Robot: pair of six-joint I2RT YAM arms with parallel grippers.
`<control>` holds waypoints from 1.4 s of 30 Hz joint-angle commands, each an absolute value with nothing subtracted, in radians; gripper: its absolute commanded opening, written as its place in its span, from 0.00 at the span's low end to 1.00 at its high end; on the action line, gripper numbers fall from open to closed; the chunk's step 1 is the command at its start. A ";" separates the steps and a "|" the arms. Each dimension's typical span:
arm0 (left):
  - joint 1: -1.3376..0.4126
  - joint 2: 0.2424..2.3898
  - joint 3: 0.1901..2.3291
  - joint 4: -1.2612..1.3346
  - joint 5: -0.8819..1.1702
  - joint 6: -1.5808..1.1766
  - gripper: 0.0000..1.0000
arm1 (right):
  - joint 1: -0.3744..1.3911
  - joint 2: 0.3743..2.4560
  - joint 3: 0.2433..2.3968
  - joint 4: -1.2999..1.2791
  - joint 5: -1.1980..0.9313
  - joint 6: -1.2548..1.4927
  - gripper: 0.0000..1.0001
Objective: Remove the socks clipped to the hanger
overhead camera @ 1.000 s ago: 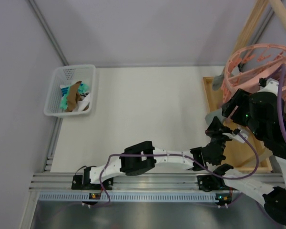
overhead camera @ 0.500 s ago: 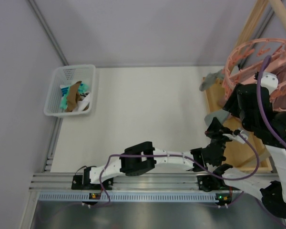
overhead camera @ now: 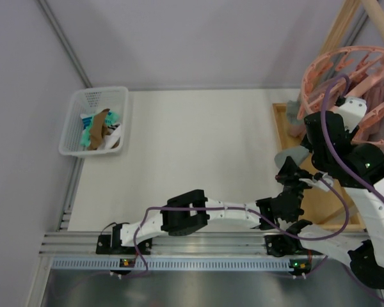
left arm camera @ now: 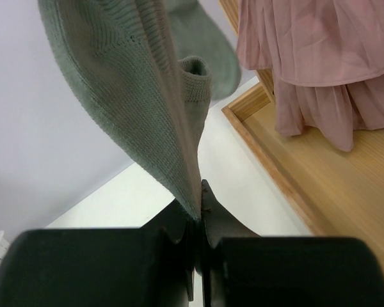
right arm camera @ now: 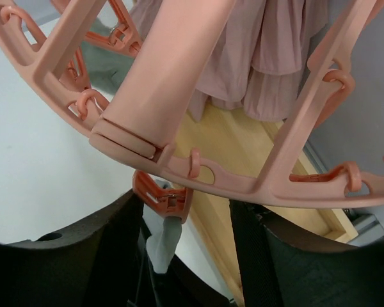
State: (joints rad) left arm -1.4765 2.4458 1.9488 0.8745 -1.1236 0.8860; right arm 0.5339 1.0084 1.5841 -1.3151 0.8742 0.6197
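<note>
The salmon-pink hanger (overhead camera: 345, 77) hangs at the far right and fills the right wrist view (right arm camera: 256, 182). My left gripper (overhead camera: 292, 176) is shut on the lower end of a grey-green sock (overhead camera: 296, 155), which rises from its jaws in the left wrist view (left arm camera: 147, 96). My right gripper (right arm camera: 185, 256) is open just under the ring's rim. An orange-pink clip (right arm camera: 163, 198) hangs between its fingers, close to the left finger (right arm camera: 83, 243). The clip pinches a pale grey sock tip (right arm camera: 161, 240). In the top view the right arm (overhead camera: 336, 137) hides its own fingers.
A white basket (overhead camera: 96, 120) with several socks stands at the back left. A wooden frame (overhead camera: 336, 38) carries the hanger above a wooden base tray (overhead camera: 320, 192). Pink pleated cloth (left arm camera: 320, 57) hangs inside the ring.
My right arm has moved slightly back, to the ring's near-left rim, and the ring has swung. The left gripper has stayed in place with the sock.
</note>
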 commanded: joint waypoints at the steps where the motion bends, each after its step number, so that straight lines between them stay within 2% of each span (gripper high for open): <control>1: -1.497 2.442 1.983 0.900 -1.137 0.896 0.00 | 0.540 1.005 1.560 -1.217 0.963 0.595 0.53; 15: -1.499 2.448 1.988 0.900 -1.135 0.896 0.00 | 0.540 1.023 1.563 -1.167 1.000 0.572 0.49; 19: -1.499 2.448 1.985 0.900 -1.135 0.900 0.00 | 0.540 1.031 1.566 -1.155 1.008 0.555 0.34; 20: -1.499 2.448 1.986 0.900 -1.137 0.902 0.00 | 0.540 1.034 1.571 -1.152 1.008 0.554 0.18; 22: -1.499 2.450 1.983 0.900 -1.138 0.902 0.00 | 0.541 1.034 1.574 -1.152 1.005 0.554 0.01; 27: -1.494 2.419 1.933 0.894 -1.134 0.846 0.00 | 0.540 1.022 1.563 -1.161 0.997 0.552 0.00; 29: -1.488 2.389 1.852 0.885 -1.131 0.806 0.00 | 0.540 1.006 1.556 -1.161 0.993 0.552 0.00; 31: -1.471 2.309 1.766 0.777 -1.099 0.679 0.00 | 0.540 0.994 1.551 -1.155 0.982 0.546 0.00; 32: -1.460 2.231 1.671 0.706 -1.069 0.502 0.00 | 0.540 0.986 1.548 -1.157 0.976 0.545 0.00; 34: -1.395 2.145 1.594 0.407 -0.915 0.273 0.00 | 0.540 0.973 1.546 -1.160 0.973 0.543 0.00; 35: -1.359 2.070 1.519 0.321 -0.844 0.091 0.00 | 0.540 0.970 1.542 -1.160 0.962 0.538 0.00; 36: -1.279 2.036 1.481 0.280 -0.800 0.027 0.00 | 0.541 0.965 1.539 -1.158 0.957 0.537 0.00; 37: -1.234 2.005 1.441 0.225 -0.735 -0.003 0.00 | 0.541 0.956 1.531 -1.157 0.951 0.538 0.00; 42: -0.976 1.833 1.301 0.085 -0.699 -0.103 0.00 | 0.540 0.931 1.491 -1.135 0.914 0.531 0.00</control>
